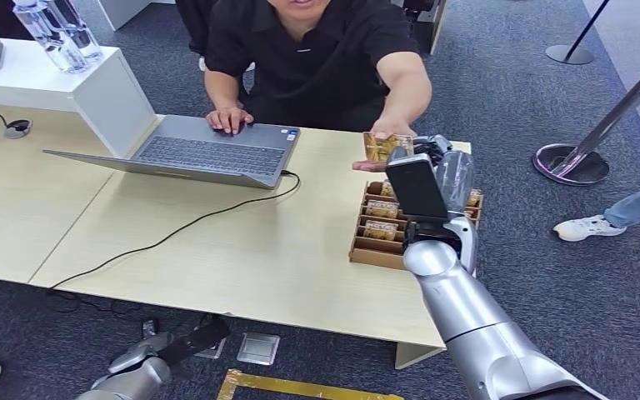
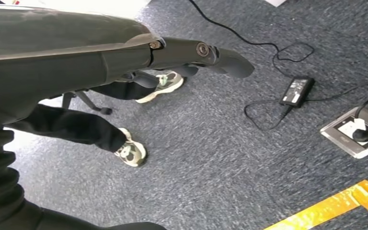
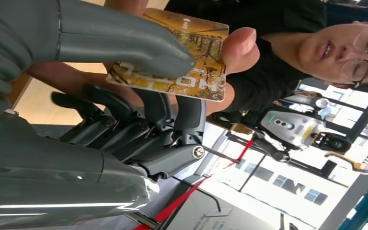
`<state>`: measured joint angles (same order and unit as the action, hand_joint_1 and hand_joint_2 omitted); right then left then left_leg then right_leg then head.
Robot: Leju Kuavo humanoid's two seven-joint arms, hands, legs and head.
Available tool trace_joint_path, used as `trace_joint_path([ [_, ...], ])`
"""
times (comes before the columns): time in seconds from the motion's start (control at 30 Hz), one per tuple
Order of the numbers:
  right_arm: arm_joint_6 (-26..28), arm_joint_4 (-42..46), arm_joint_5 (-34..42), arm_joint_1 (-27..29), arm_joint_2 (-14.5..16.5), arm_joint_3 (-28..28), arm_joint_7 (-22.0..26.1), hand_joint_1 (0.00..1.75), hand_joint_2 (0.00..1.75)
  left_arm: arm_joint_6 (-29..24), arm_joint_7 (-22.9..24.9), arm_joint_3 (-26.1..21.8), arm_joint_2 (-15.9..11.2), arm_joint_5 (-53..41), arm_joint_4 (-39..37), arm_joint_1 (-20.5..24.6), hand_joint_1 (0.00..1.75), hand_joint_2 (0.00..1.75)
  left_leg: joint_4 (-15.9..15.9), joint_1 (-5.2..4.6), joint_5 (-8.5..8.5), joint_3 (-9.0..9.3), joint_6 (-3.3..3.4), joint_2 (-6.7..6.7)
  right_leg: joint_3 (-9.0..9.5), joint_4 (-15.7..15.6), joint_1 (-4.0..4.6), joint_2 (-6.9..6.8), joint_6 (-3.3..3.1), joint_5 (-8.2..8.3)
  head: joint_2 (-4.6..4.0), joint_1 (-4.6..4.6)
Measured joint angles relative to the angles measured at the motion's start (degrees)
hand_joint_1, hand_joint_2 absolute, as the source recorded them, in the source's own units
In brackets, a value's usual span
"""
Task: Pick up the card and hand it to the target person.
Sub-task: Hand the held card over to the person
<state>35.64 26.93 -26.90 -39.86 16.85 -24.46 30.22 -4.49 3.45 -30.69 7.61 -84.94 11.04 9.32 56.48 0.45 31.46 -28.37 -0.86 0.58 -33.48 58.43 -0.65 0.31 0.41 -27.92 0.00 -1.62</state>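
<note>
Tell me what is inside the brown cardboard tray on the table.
The tray is split into slots, and several hold gold-printed cards lying flat. The right hand and its forearm cover the tray's middle and far part, so what lies there cannot be seen.

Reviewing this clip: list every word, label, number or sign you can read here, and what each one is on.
Card between the right hand and the person's thumb: large pale letters, partly hidden and turned; not readable with certainty.
Cards in the tray: print too small.
Laptop sticker: too small.
Power adapter label: blurred.
Grey device behind the person: lights, no legible text.
</note>
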Motion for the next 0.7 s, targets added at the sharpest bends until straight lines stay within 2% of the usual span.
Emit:
trace_joint_path([
  [0.07,0.6,0.0,0.3,0.0,0.0,0.0,0.3,0.0,0.0,-0.2,-0.1,0.0,0.0,0.2,0.0,0.0,0.0,0.0,0.0,0.0,0.0,0.0,0.0,0.0,0.0,0.0,0.0,0.0,0.0,0.0,0.0,0.0],
  [0.47,3.3,0.4,1.0,0.1,-0.4,0.1,1.6,0.0,0.0,0.3,0.7,0.0,0.0,0.2,0.0,0.0,0.0,0.0,0.0,0.0,0.0,0.04,0.0,0.0,0.0,0.0,0.0,0.0,0.0,0.0,0.0,0.0],
  [0.7,4.4,3.3,-4.9,2.3,-1.3,5.9,3.6,0.0,0.0,0.0,0.7,-0.1,0.0,0.7,0.0,-0.2,0.0,0.0,0.0,0.0,0.0,0.02,0.0,0.0,0.01,0.0,0.0,0.0,0.0,0.0,0.0,0.04],
])
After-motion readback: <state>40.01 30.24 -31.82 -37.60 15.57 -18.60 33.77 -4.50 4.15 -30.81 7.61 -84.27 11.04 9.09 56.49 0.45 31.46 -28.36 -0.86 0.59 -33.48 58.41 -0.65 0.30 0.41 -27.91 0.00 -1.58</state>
